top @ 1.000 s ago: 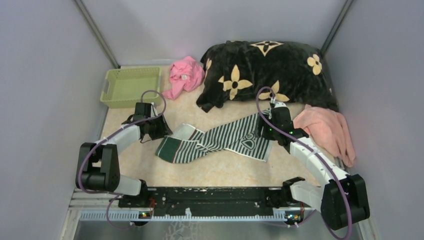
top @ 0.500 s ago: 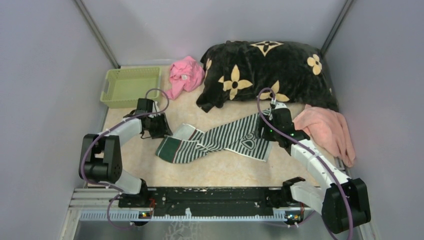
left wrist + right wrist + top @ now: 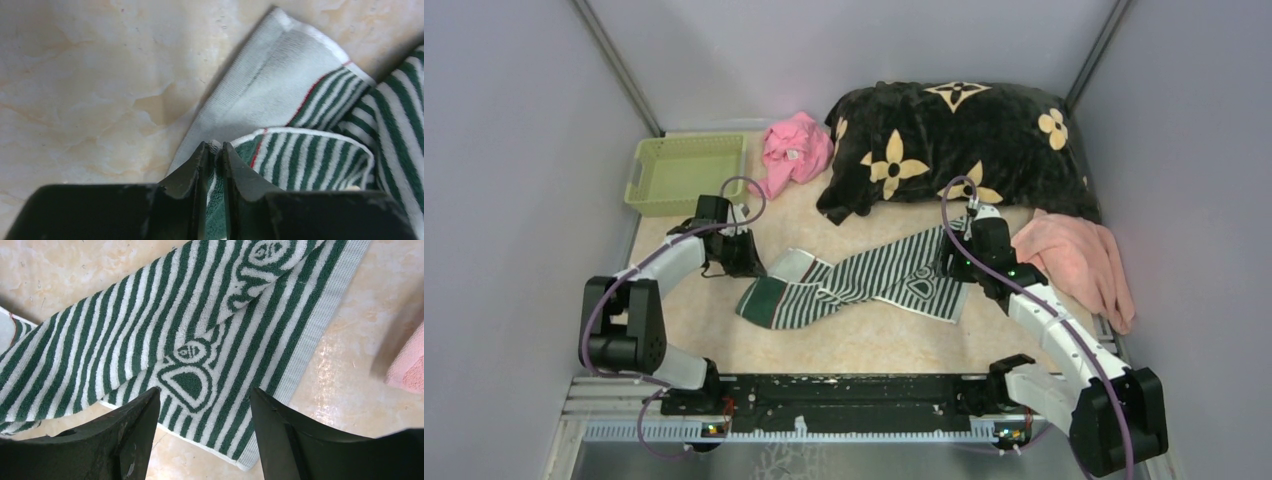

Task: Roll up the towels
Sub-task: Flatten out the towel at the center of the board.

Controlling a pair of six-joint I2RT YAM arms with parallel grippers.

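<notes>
The dark green and white striped towel (image 3: 864, 285) lies crumpled lengthwise across the middle of the table, its left end folded over. My left gripper (image 3: 749, 262) is at that left end, shut on a fold of the towel's edge (image 3: 310, 155); green terry shows pinched between the fingers in the left wrist view, where the gripper (image 3: 215, 147) points at the white border. My right gripper (image 3: 954, 265) hovers open over the towel's right end (image 3: 200, 330), its jaws (image 3: 205, 395) wide apart with nothing between them. The salmon-pink towel (image 3: 1079, 260) lies bunched at the right, its edge (image 3: 407, 367) beside the right gripper.
A big black blanket with tan flowers (image 3: 954, 140) fills the back right. A crumpled bright pink cloth (image 3: 792, 150) and a pale green basket (image 3: 686, 172) sit at the back left. Grey walls close in on three sides.
My left gripper has shifted slightly toward the towel's left end and closed on its folded edge. The right arm has barely moved and stays open.
</notes>
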